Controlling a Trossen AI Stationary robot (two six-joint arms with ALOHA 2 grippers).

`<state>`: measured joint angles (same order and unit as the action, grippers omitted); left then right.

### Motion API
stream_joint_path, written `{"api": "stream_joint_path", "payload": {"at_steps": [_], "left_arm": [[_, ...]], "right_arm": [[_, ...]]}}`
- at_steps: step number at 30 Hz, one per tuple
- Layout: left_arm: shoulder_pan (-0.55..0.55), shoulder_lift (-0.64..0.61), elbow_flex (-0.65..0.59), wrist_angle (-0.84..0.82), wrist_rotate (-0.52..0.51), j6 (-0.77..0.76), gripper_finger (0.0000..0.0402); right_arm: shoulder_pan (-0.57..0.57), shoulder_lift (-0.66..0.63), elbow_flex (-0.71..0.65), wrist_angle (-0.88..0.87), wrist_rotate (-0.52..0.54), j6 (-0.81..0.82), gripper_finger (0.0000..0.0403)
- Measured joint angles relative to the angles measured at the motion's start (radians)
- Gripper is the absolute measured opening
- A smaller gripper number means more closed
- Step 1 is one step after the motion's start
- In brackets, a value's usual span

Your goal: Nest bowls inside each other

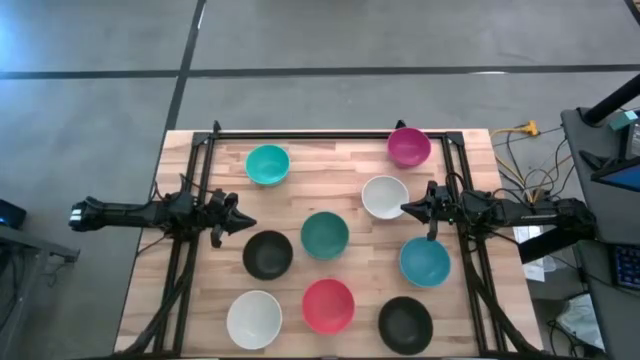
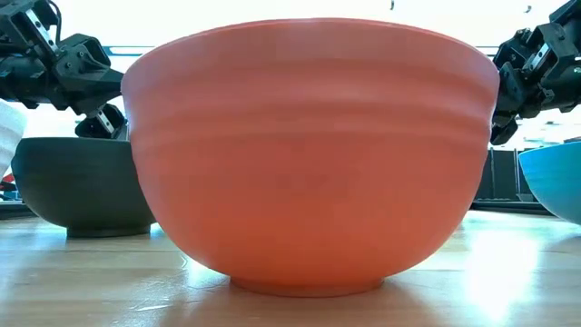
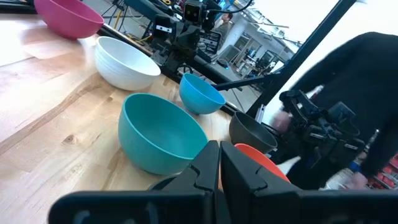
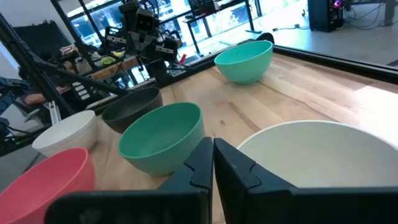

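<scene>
Nine bowls stand upright on their bases on the wooden table, all apart: teal (image 1: 267, 164), magenta (image 1: 409, 147), white (image 1: 384, 196), darker teal (image 1: 324, 235), black (image 1: 267, 254), blue (image 1: 425, 262), white (image 1: 254, 319), red (image 1: 328, 305) and black (image 1: 405, 324). My left gripper (image 1: 245, 223) is shut and hovers at the table's left side, pointing at the darker teal bowl (image 3: 161, 134). My right gripper (image 1: 405, 210) is shut and hovers beside the near-right rim of the white bowl (image 4: 323, 162). The red bowl (image 2: 309, 154) fills the low view.
A black metal frame (image 1: 330, 133) borders the table's far, left and right sides. Bare wood lies between the two far bowls and along the left edge near my left arm. Cables and equipment (image 1: 530, 180) sit off the table's right side.
</scene>
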<state>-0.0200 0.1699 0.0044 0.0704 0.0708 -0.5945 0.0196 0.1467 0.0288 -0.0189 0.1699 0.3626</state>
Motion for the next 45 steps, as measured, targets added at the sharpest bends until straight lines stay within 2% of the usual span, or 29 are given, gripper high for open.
{"api": "stream_joint_path", "payload": {"at_steps": [36,39,45], "left_arm": [[0.0,0.0,0.0,0.0,0.0,0.0,0.0],[0.0,0.0,0.0,0.0,0.0,0.0,0.0],[0.0,0.0,0.0,0.0,0.0,0.0,0.0]], "right_arm": [[0.0,0.0,0.0,0.001,0.0,0.006,0.0009],[0.0,0.0,0.0,0.01,-0.018,0.16,0.0009],[0.0,0.0,0.0,0.136,-0.018,0.818,0.0009]]}}
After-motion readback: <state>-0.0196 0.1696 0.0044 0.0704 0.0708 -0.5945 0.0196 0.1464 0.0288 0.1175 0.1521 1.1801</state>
